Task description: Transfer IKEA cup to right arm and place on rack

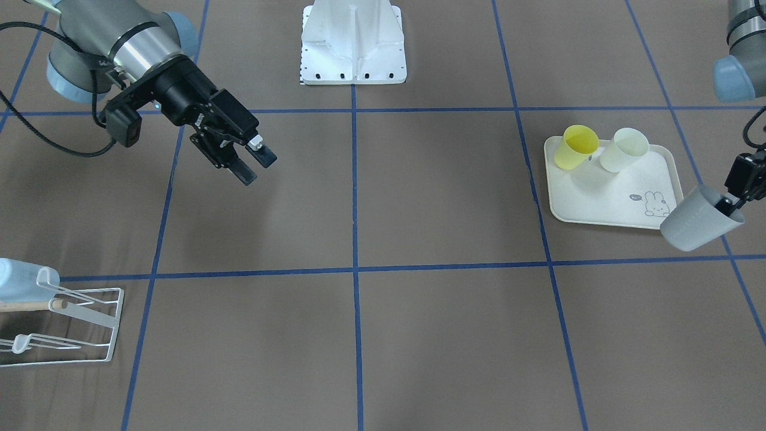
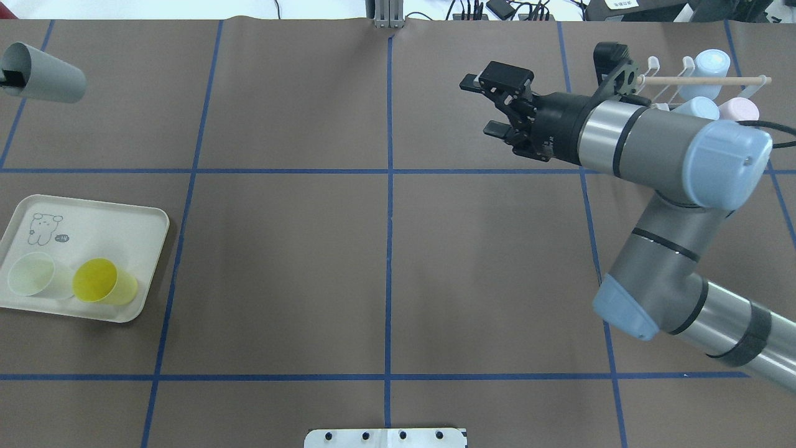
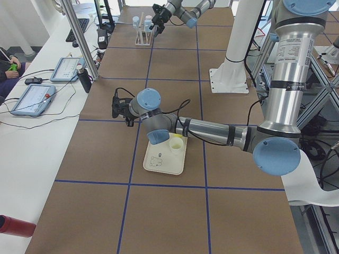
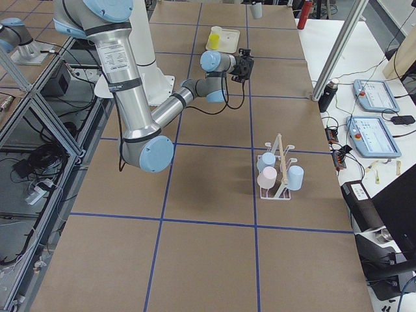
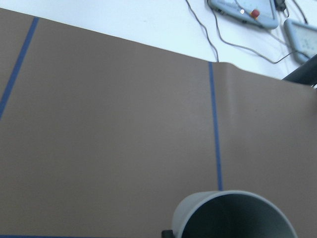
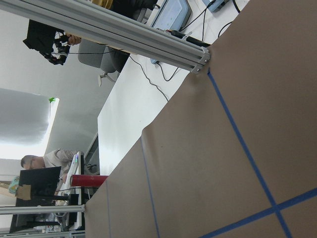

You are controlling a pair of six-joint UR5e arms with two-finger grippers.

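Seeing the grey cup (image 1: 701, 220) held up off the table (image 1: 419, 197) in the left gripper (image 1: 731, 202), out past the tray (image 1: 598, 197) on the side away from the robot base. Clamped on the cup wall at the rim: one black finger (image 1: 725, 207) inside the mouth, the other hidden behind the wall. Tilted well over, mouth toward the wrist, base pointing away. Same story from overhead: near horizontal at the far left edge, finger inside the mouth. From the left wrist camera, only the rim and the dark inside at the bottom of the frame, brown table cover beyond.

On to the right gripper (image 1: 251, 164): fingers spread wide, nothing between them, hanging above the table, well apart from the grey cup. Aimed toward the table's middle in overhead.

On the tray: yellow cup (image 1: 577, 146) and pale whitish cup (image 1: 624, 149), upright, side by side at the edge nearer the robot base.

At the rack (image 2: 659, 93): just behind the right wrist in overhead, wooden dowel (image 2: 709, 79) through it. Loaded with a pink cup (image 2: 740, 109), a light-blue cup (image 2: 712, 63) and a second light-blue cup (image 2: 698, 107), that last one partly hidden by the arm.
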